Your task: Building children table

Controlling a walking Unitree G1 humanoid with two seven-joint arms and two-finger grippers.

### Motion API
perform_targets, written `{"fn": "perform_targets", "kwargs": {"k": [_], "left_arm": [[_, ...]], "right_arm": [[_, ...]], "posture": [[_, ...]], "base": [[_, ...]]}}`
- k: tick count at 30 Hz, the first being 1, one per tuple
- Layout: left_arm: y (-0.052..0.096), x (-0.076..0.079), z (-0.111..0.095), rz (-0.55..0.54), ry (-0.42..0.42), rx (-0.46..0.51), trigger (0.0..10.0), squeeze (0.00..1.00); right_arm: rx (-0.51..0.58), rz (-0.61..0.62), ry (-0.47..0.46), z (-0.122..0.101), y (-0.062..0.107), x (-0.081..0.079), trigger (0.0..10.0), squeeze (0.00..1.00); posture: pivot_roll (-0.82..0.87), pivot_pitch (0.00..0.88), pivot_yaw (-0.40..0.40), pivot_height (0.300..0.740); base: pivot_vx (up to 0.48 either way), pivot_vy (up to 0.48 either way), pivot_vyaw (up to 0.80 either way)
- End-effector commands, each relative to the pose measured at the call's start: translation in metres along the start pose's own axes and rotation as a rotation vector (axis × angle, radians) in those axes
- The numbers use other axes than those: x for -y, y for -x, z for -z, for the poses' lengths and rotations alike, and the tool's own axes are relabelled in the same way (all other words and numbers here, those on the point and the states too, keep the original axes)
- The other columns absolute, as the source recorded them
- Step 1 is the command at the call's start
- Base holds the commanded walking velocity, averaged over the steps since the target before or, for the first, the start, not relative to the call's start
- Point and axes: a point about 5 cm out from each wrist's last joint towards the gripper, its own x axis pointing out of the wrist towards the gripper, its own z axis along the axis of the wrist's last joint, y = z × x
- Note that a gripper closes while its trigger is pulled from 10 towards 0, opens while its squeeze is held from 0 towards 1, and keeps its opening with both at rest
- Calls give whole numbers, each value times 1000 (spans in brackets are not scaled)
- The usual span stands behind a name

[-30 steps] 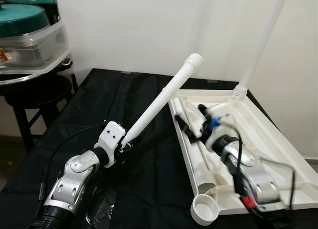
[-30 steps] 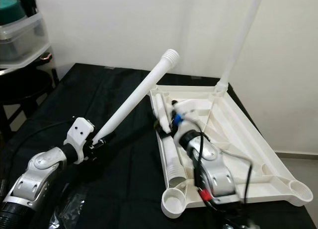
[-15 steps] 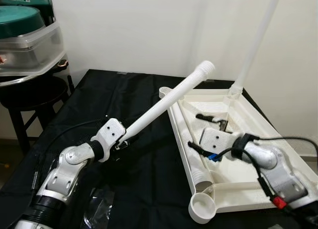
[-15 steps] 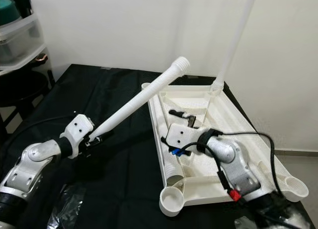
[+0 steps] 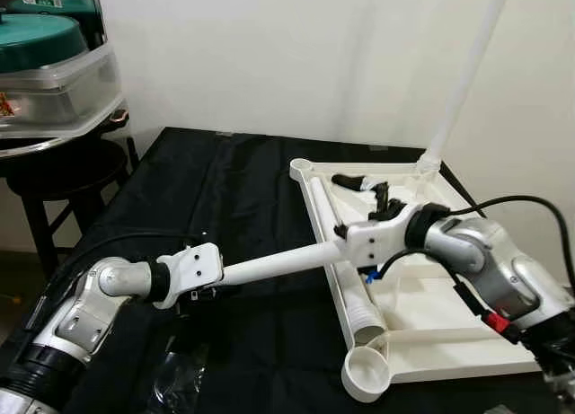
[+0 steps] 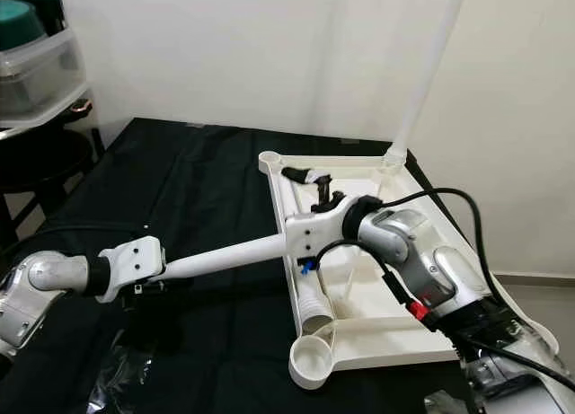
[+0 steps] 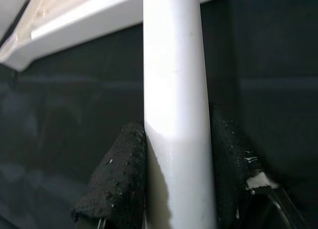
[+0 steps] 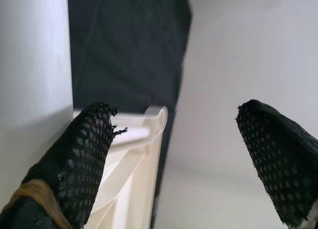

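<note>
On the black-draped bench, head views: left gripper (image 5: 208, 288) clamps long white plastic table leg (image 5: 278, 263), nearly level, far end at upturned white plastic tabletop (image 5: 467, 315). One white leg (image 5: 465, 73) stands fitted; others remain.

Left wrist: pads (image 7: 117, 182) squeeze leg.

Right wrist: right gripper (image 8: 181, 174) spread, empty.
</note>
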Motion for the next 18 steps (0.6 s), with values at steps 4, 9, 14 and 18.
{"fn": "perform_targets", "kwargs": {"k": [4,9,14,18], "left_arm": [[3,-15,-19,-18,-60,62,10000,0],[-1,-16,-12,-21,-73,31,10000,0],[-6,-14,-8,-17,-70,23,10000,0],[-7,-15,-6,-25,-73,19,10000,0]], "right_arm": [[-17,-95,-34,3,-3,-18,10000,0],[-3,-16,-83,1,-9,-6,10000,0],[50,107,-191,-8,-13,20,10000,0],[81,92,-270,-13,-14,20,10000,0]], "posture": [[44,0,-75,740],[39,0,-71,740],[37,0,-72,740],[36,0,-74,740]], "base": [[0,0,0],[0,0,0],[0,0,0],[0,0,0]]}}
